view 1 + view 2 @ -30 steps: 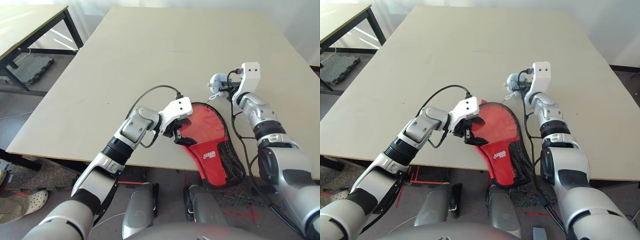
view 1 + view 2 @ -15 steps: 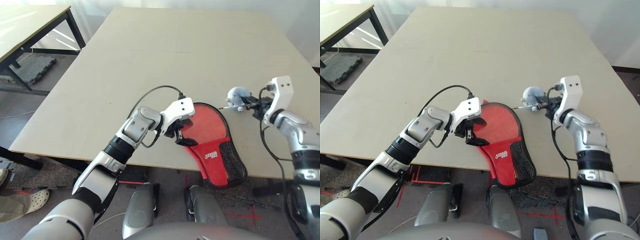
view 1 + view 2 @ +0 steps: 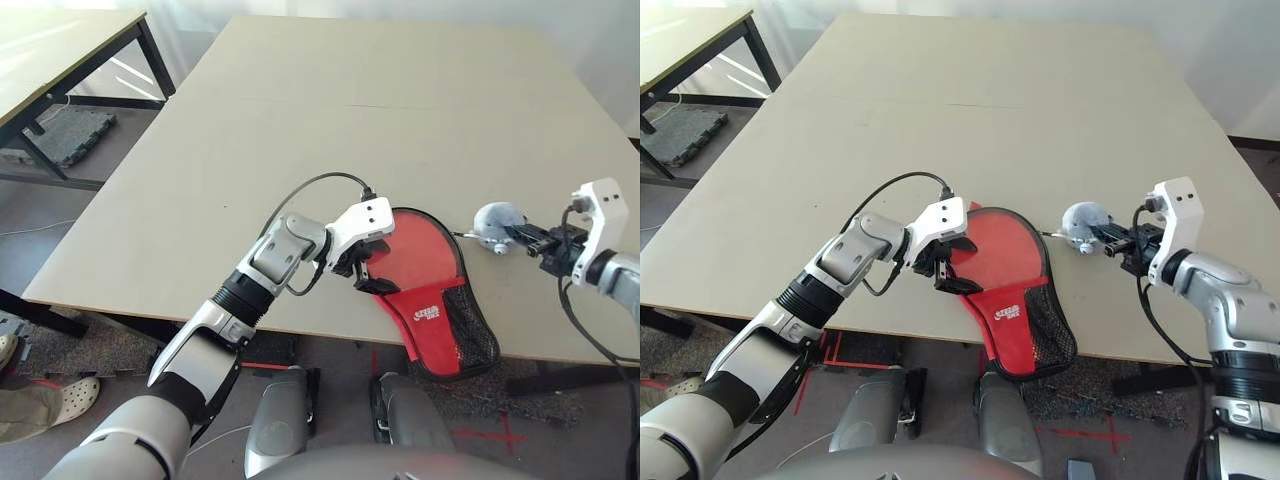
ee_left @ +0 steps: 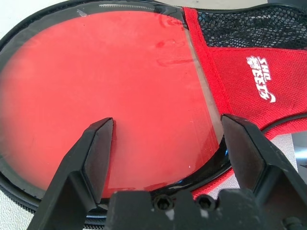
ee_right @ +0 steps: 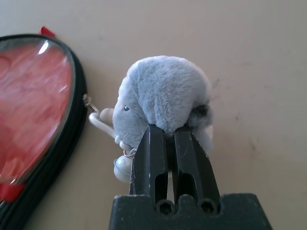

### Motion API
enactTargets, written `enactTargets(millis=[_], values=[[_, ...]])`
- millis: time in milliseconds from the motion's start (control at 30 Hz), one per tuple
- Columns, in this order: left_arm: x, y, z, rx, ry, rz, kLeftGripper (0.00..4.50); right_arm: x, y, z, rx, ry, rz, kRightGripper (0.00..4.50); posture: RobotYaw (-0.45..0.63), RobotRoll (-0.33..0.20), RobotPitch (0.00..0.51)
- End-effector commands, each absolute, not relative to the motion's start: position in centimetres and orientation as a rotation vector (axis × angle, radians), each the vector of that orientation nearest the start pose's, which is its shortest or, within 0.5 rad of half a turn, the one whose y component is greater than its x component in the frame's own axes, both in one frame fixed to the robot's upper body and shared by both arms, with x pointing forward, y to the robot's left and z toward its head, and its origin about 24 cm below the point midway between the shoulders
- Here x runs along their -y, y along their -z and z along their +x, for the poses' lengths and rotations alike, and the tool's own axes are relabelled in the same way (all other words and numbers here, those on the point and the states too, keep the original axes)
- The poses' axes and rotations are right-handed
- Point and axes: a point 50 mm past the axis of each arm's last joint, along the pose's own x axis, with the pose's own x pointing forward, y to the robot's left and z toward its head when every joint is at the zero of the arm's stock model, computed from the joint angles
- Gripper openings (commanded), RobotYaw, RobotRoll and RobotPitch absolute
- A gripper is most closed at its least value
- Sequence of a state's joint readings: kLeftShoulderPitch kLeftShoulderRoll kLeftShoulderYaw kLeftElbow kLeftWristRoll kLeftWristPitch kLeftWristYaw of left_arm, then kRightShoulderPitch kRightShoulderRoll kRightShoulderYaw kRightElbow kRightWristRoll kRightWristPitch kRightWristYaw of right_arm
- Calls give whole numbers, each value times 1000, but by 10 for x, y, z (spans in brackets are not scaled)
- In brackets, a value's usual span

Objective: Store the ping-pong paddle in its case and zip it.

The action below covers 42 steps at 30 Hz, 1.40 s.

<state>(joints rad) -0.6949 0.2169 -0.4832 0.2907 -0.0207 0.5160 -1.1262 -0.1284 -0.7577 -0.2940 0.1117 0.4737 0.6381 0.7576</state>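
The case point(image 3: 425, 285) lies at the table's near edge, round end far-left, narrow end hanging off toward the robot. The left gripper point(image 4: 163, 143) stands wide apart right over its left rim, so it's nearer. The right gripper point(image 5: 165, 143), clamped on the whale point(image 5: 163, 93), sits just right of the case, so I'd guess the zipper runs that way.

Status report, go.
Left pincer open over the case. Right pincer shut on the plush whale, clipped to the zipper. Nothing blocking.

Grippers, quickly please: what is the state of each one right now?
Left gripper: open, over the case, holding nothing.
Right gripper: shut on the grey plush whale.
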Motion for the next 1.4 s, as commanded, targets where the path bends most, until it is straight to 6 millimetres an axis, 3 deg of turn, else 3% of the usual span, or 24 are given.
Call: enactTargets(millis=[33,367,900,1400], values=[[-38,-74,299,-557,1487,409,4500,323,-96,234,-527,-416,32,22,-23,0,134],[-32,-76,298,-546,1495,406,4500,316,-88,201,-708,-631,82,22,-23,0,135],[-25,-77,292,-536,1510,388,4500,318,-67,175,-937,-739,42,22,-14,0,130],[-23,-76,293,-535,1509,388,4500,321,-77,147,-1083,-829,132,22,-23,0,129]])
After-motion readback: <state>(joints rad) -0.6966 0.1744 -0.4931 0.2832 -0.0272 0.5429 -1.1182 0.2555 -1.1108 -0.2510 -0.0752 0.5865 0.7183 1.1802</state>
